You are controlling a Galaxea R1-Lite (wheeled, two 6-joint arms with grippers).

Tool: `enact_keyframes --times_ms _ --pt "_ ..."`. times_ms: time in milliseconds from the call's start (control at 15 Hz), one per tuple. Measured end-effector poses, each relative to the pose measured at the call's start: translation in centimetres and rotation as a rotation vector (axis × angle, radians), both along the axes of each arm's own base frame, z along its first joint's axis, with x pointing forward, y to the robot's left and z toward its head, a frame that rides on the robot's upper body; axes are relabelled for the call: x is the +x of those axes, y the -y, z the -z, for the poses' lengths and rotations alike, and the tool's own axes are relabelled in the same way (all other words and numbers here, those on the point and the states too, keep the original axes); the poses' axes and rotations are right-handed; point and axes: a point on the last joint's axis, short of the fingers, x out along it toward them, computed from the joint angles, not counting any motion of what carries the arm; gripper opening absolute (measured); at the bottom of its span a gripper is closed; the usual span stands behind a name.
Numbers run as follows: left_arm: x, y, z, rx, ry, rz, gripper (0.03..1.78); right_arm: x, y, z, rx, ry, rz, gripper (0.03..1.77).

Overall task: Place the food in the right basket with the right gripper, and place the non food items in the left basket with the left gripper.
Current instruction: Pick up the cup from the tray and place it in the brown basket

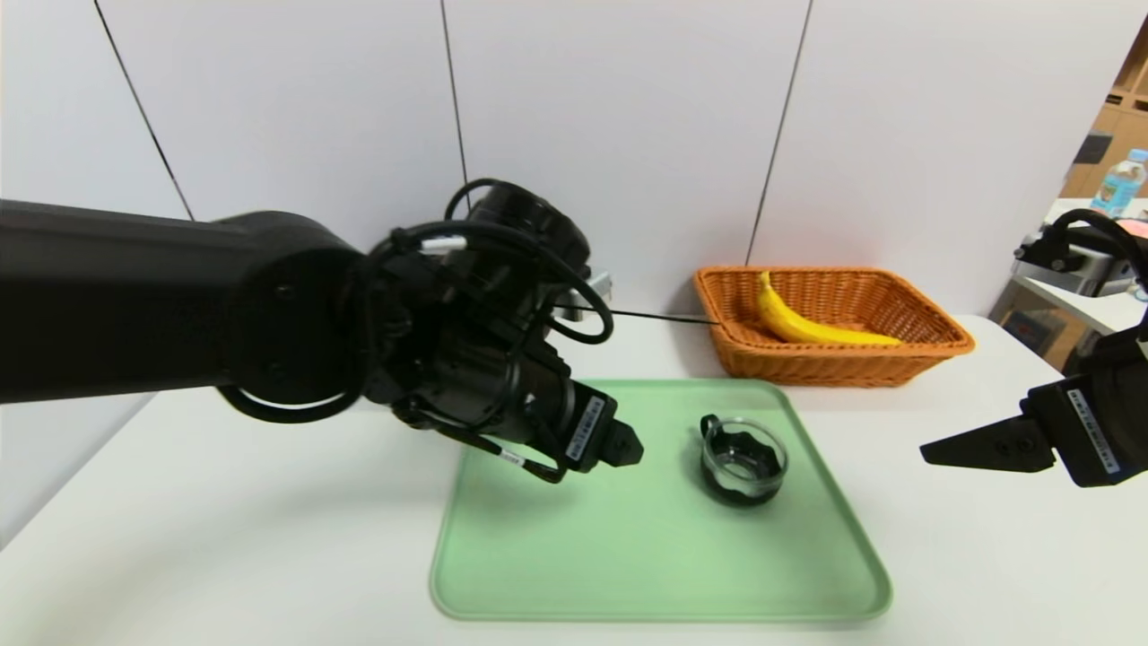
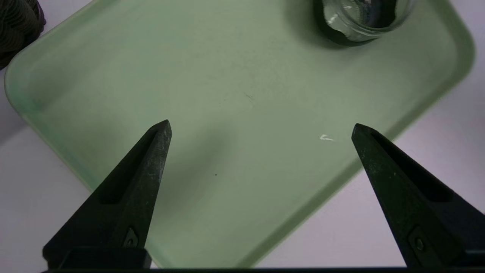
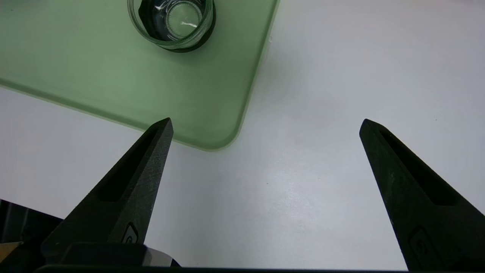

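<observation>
Jar point(image 1: 743, 459) sits at centre-right on the tray point(image 1: 556, 583), banana point(image 1: 812, 323) already basketed upper right. We hover our spread left gripper point(image 2: 261, 129) left of it; next, close in. Right gripper point(image 3: 265, 125) idles spread.

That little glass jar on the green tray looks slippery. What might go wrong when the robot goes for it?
The glass jar is smooth and round, so the open left gripper might knock it over or lose it. The left basket isn't in view in the head picture, so the carry there may be awkward. The banana already lies in the right basket.
</observation>
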Motion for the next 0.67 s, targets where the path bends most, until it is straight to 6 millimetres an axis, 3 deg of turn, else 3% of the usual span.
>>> enact_keyframes --times_ms 267,667 --pt "0.8 3.9 1.8 0.066 -0.013 -0.111 1.69 -0.2 -0.4 0.3 0.006 -0.015 -0.01 1.69" --pt "1.5 6.4 1.5 0.044 -0.067 -0.156 1.69 -0.1 -0.4 1.3 0.004 -0.018 -0.011 1.69"
